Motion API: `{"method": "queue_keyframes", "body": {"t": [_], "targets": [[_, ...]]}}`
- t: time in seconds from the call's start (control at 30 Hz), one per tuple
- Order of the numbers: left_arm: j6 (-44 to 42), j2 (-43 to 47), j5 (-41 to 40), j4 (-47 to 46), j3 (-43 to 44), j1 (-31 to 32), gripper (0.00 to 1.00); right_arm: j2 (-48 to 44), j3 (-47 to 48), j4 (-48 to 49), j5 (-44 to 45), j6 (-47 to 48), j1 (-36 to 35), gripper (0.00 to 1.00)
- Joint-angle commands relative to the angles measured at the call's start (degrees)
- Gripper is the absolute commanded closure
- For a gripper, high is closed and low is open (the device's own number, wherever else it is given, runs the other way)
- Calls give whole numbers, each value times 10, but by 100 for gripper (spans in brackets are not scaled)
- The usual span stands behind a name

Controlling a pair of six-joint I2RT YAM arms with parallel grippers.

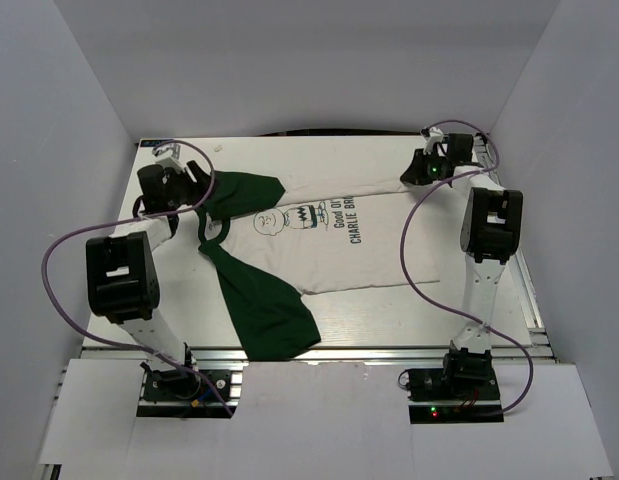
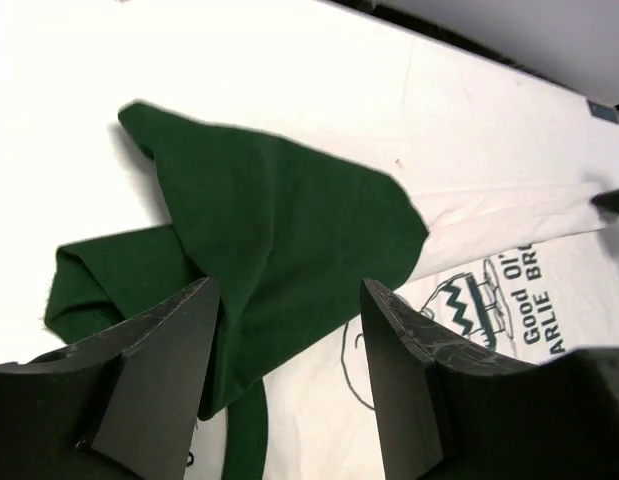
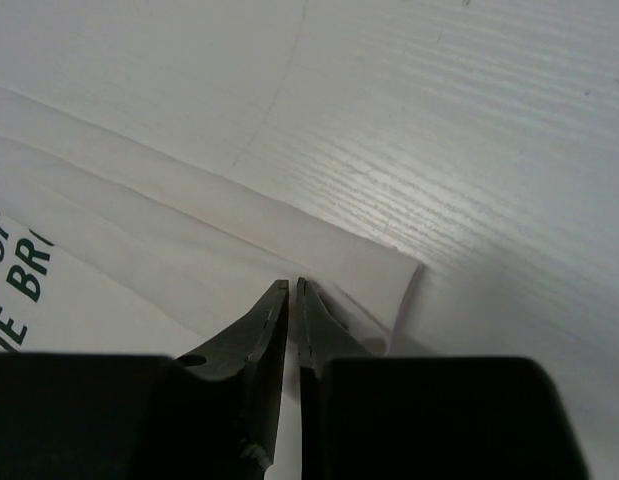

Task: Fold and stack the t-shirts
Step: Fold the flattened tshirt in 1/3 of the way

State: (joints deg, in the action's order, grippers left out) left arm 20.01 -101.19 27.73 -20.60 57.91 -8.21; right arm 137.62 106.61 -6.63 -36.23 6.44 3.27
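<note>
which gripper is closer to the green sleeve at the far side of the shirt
Left. The left gripper hangs open right over that sleeve; the right gripper is shut on the t-shirt hem at the opposite end.

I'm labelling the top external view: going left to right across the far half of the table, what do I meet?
left hand → t-shirt's green sleeve → cartoon figure → dark green text → right hand

White t-shirt w/ green sleeves, spread flat, print up, mid-table
</note>
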Motion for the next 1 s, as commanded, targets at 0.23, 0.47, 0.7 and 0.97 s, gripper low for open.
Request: {"method": "queue_keyframes", "body": {"t": [0.23, 0.47, 0.7, 0.97], "targets": [[6, 92, 12, -2, -7, -9, 30, -83, -84, -63, -34, 63, 8, 88], [14, 115, 26, -2, -36, -12, 30, -104, -113, -79, -34, 65, 21, 88], [40, 92, 47, 9, -20, -12, 29, -145, -119, -25, -79, 38, 38, 83], [81, -91, 17, 268, 218, -11, 24, -198, -99, -36, -234, 96, 43, 67]]}}
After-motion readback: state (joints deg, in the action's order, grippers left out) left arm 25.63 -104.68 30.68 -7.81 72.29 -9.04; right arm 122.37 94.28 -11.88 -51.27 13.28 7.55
